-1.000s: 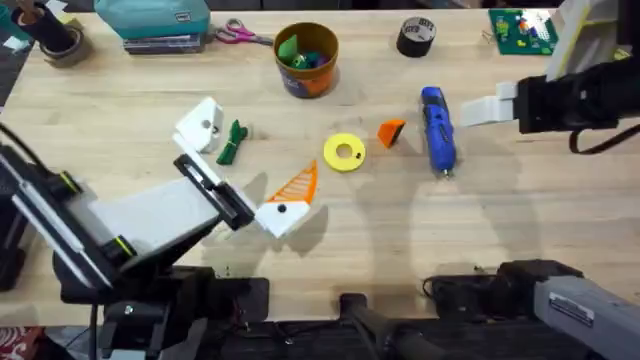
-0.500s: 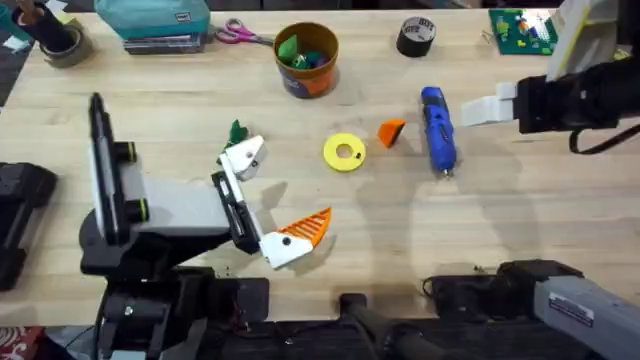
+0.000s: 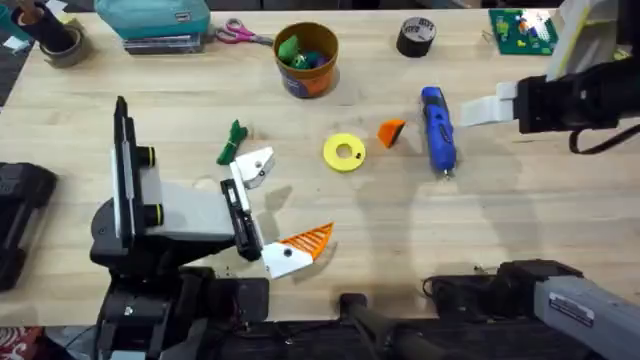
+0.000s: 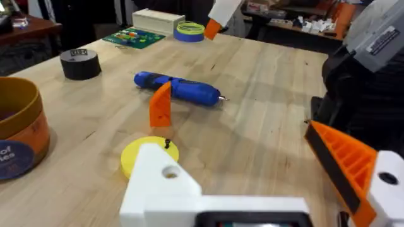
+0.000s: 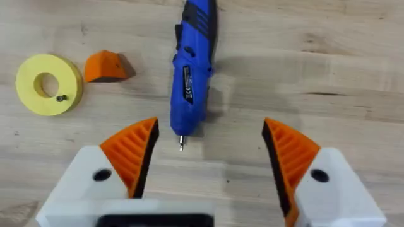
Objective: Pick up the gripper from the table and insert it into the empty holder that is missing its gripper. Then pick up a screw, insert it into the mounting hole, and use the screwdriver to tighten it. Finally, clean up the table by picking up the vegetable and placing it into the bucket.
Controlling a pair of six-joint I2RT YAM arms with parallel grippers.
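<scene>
The loose orange gripper (image 3: 390,131) (image 4: 161,104) (image 5: 105,66) lies on the table between the yellow disc (image 3: 344,152) and the blue screwdriver (image 3: 437,130) (image 5: 192,69). A small dark screw (image 4: 167,144) (image 5: 60,98) rests on the disc. My left gripper (image 3: 275,205) (image 4: 252,183) is open; one finger is the bare white holder (image 3: 255,165) (image 4: 164,186), the other carries an orange pad. The green vegetable (image 3: 232,142) lies just beyond the holder. My right gripper (image 3: 490,108) (image 5: 208,151) hangs open above the screwdriver's tip end, holding nothing. The orange bucket (image 3: 306,58) (image 4: 19,132) stands at the back.
A black tape roll (image 3: 416,36) (image 4: 80,63), scissors (image 3: 240,35), a teal case (image 3: 155,20) and a green circuit board (image 3: 520,30) line the far edge. The bucket holds some coloured pieces.
My left arm has pulled back and swung its open gripper toward the front and right, so the bare holder finger moved past the vegetable. The right arm has not moved.
</scene>
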